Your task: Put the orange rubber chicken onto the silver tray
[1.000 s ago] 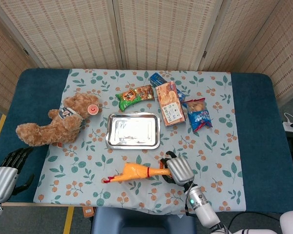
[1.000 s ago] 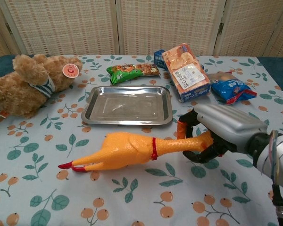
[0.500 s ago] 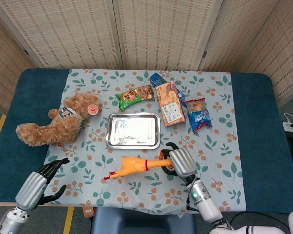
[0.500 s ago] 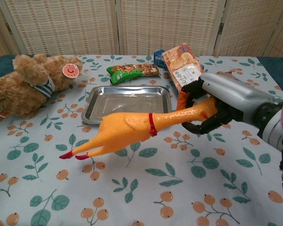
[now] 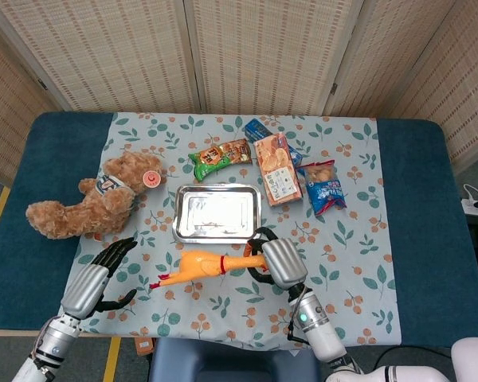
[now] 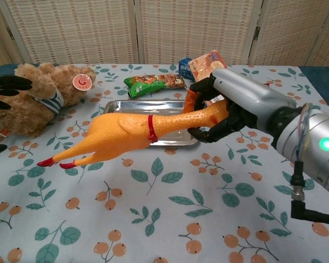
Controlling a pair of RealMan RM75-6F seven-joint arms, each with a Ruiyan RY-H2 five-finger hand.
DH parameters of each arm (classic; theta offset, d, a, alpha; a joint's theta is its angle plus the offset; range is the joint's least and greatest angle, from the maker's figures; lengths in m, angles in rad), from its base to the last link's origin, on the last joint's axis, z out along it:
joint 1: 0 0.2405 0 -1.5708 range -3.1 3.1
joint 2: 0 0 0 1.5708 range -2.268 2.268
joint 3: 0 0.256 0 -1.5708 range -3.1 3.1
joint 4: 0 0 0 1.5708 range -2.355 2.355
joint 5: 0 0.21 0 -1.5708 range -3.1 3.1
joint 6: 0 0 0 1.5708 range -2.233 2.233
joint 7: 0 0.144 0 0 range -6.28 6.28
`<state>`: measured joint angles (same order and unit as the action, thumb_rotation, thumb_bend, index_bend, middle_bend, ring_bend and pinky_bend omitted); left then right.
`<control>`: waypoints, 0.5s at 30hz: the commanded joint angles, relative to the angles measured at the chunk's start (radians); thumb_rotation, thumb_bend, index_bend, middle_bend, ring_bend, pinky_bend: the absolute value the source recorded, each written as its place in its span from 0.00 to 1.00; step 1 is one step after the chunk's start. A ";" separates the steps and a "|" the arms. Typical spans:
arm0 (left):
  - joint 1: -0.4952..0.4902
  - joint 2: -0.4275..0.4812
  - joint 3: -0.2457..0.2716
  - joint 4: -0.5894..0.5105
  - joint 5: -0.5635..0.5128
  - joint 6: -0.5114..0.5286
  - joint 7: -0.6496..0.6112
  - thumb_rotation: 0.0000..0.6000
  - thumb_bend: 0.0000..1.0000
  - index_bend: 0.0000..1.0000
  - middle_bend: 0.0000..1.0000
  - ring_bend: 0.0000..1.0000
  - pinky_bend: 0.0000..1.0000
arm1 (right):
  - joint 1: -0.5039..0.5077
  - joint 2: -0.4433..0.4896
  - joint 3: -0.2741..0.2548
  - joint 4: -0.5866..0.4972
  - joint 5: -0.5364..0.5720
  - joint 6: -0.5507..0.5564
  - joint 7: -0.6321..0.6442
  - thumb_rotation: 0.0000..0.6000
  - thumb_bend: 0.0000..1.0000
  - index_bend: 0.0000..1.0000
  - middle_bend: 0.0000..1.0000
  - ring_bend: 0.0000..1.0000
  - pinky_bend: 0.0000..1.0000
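orange rubber chicken lifted off the cloth just in front of the silver tray, neck gripped by right hand, left hand fingers spread, holding nothing, near teddy bear

The right hand is closed around the neck end of the orange rubber chicken, holding it clear of the cloth, dark fingers curled under it and the silver back of the hand facing up. Its forearm runs back toward the lower right. The left hand hovers near the table's left front edge, fingers spread, holding nothing.
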<state>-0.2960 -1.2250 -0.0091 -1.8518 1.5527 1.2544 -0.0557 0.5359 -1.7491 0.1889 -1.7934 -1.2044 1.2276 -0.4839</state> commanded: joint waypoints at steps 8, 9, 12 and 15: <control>-0.060 -0.065 -0.067 -0.094 -0.173 -0.083 0.142 1.00 0.30 0.00 0.00 0.00 0.09 | 0.018 -0.095 0.030 0.057 0.007 0.038 -0.008 1.00 0.35 0.85 0.57 0.61 0.68; -0.064 -0.072 -0.071 -0.101 -0.184 -0.087 0.140 1.00 0.30 0.00 0.00 0.00 0.09 | 0.020 -0.105 0.034 0.061 0.008 0.041 -0.002 1.00 0.35 0.85 0.57 0.61 0.68; -0.077 -0.093 -0.084 -0.107 -0.216 -0.098 0.147 1.00 0.29 0.00 0.00 0.00 0.09 | 0.025 -0.130 0.043 0.069 0.015 0.040 0.010 1.00 0.35 0.86 0.57 0.62 0.68; -0.092 -0.117 -0.098 -0.108 -0.256 -0.109 0.163 1.00 0.30 0.00 0.00 0.00 0.10 | 0.034 -0.152 0.051 0.073 0.026 0.035 0.010 1.00 0.35 0.86 0.57 0.62 0.68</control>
<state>-0.3778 -1.3276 -0.0976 -1.9578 1.3169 1.1542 0.0966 0.5653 -1.8941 0.2357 -1.7234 -1.1835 1.2649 -0.4746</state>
